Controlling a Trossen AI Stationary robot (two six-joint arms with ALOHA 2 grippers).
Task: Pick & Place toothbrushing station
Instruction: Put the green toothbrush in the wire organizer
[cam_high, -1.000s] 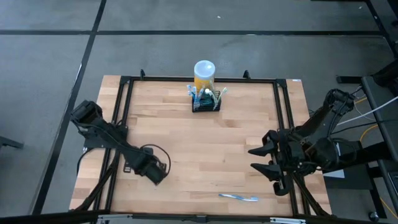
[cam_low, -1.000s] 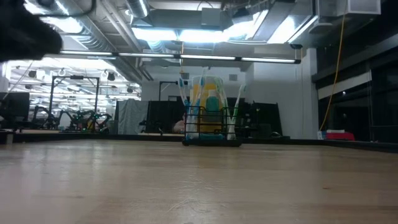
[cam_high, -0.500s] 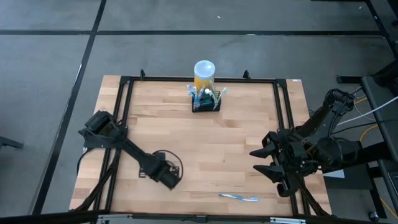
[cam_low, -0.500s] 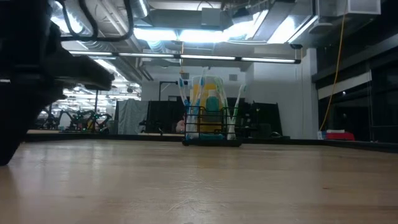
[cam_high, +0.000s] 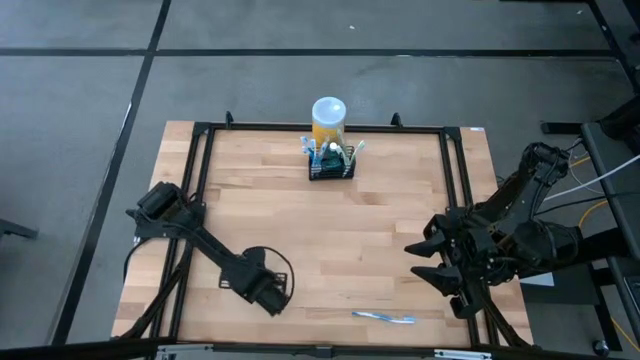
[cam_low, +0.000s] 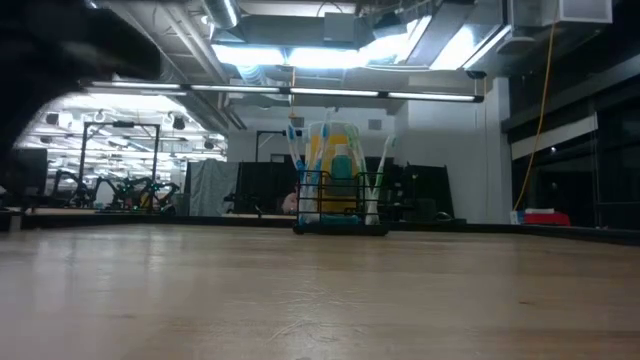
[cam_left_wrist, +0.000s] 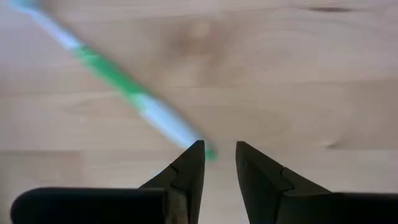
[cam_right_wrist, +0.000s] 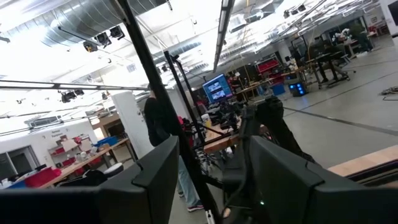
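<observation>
Left end effector (cam_high: 272, 292) low over wooden tabletop (cam_high: 400, 215), fingers slightly apart, empty, beside green-white toothbrush (cam_left_wrist: 118, 81). Right end effector (cam_high: 425, 260) parked open. Black wire-mesh toothbrushing station (cam_high: 331, 163) untouched.

The toothbrushing station (cam_high: 331, 164) is set at the table's (cam_high: 390, 230) far middle edge, just in front of a cylinder (cam_high: 328, 118). A loose toothbrush (cam_high: 383, 317) is laid near the front edge, well apart from it.
</observation>
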